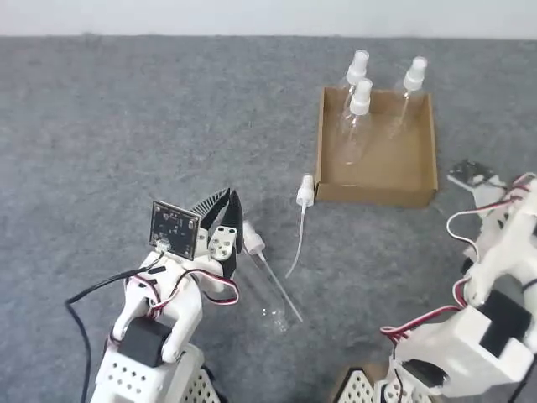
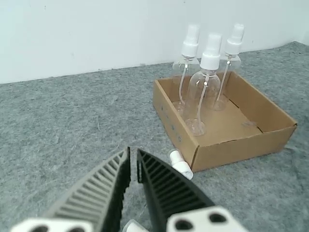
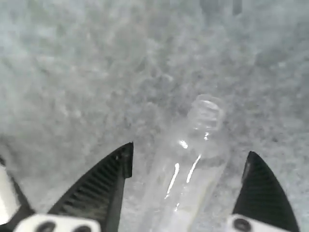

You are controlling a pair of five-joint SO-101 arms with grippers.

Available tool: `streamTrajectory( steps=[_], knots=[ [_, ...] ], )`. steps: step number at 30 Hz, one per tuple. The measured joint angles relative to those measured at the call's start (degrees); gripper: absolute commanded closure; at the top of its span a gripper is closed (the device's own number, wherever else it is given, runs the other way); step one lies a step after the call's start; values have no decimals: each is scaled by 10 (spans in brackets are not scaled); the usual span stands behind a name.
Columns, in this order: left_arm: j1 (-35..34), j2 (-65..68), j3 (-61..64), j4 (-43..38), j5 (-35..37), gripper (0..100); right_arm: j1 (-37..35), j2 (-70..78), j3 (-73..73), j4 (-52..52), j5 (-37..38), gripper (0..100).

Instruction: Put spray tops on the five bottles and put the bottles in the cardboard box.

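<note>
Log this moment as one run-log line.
cardboard box: three capped bottles | loose spray top: beside box | left gripper: shut, empty | right gripper: open over uncapped bottle

This is a robotics lab or test bench, judging by the table covered in plain grey felt point(image 1: 126, 126) against a bare white wall point(image 2: 96, 34) and by the left arm point(image 1: 159, 311) and right arm point(image 1: 495, 285), 2 white plastic builds with exposed wires and a bare circuit board point(image 1: 174, 225).

The table cover point(image 1: 126, 126) under me is grey cloth, felt-like, rough and matt; the cardboard box point(image 2: 241, 145) is plain brown card, dull and unglazed. The bottles point(image 2: 203, 92) are clear, glossy plastic with smooth white plastic spray tops point(image 2: 211, 50); my left gripper point(image 2: 133, 153) has ribbed, matt black plastic fingers point(image 2: 164, 181) on a white plastic base.
</note>
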Motion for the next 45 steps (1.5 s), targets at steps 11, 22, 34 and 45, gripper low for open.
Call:
streamTrajectory(
  steps=[11, 22, 34, 45],
  knots=[
    [0, 0, 0, 0, 0, 985, 16, 0, 90, -100, 2, 997],
    [-1, 111, -142, 94, -41, 981, 43, 0, 76, -100, -207, 993],
    [-6, 654, -476, 331, -194, 976, 59, 0, 65, -131, -227, 991],
    [-11, 696, -429, 409, -268, 958, 58, 0, 65, -132, -228, 989]
  ],
)
